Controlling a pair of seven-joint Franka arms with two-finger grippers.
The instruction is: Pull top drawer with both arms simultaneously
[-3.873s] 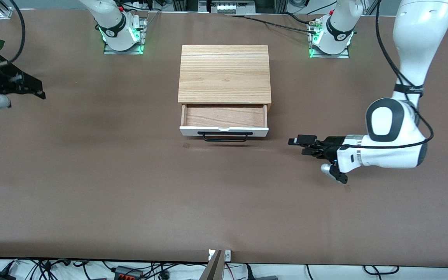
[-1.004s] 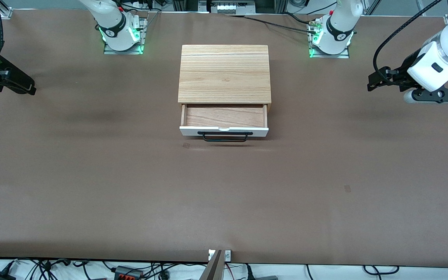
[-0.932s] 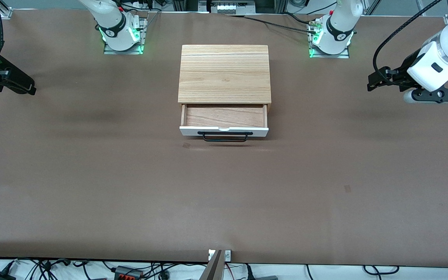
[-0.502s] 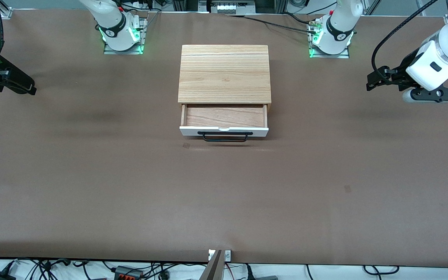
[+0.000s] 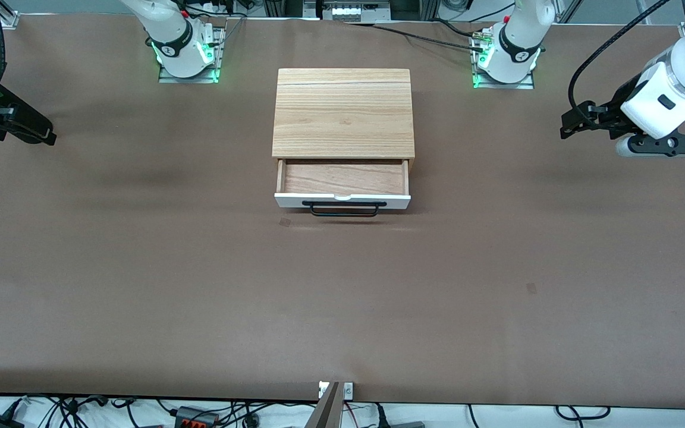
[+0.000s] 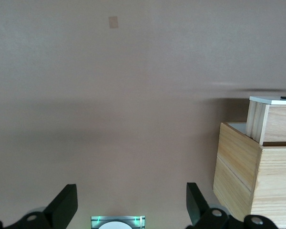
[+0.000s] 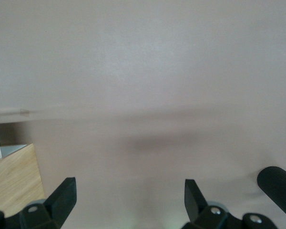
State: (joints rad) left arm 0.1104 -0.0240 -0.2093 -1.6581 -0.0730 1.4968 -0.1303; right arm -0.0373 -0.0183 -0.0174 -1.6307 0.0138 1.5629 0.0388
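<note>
light: even, bright overhead | shadows: soft smudges on surface (image 5: 200, 297) | glare: green glow at arm bases | focus: front sharp, wrist views soft

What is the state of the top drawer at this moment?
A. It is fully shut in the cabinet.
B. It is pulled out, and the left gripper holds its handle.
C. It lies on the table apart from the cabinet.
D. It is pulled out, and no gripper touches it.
D: the top drawer sticks out of the cabinet with its wood inside showing, while the left gripper and right gripper hang open over the table's two ends.
</note>
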